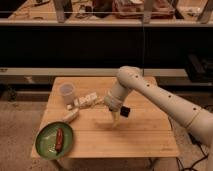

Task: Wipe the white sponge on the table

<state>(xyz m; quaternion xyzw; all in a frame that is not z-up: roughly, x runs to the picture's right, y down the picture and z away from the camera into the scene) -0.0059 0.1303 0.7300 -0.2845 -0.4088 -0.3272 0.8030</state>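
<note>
Pale wood worktop (130, 137) carries one white sponge (70, 116), well apart from my one gripper (116, 120), to its left in view. My gripper points down, spread and empty. Also to its left: one cup (66, 92), one labelled pack (87, 100), one tiny cube (69, 106), one green plate (45, 145).

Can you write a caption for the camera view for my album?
Robot's open gripper hovers above the table, apart from the white sponge near the green plate.
</note>
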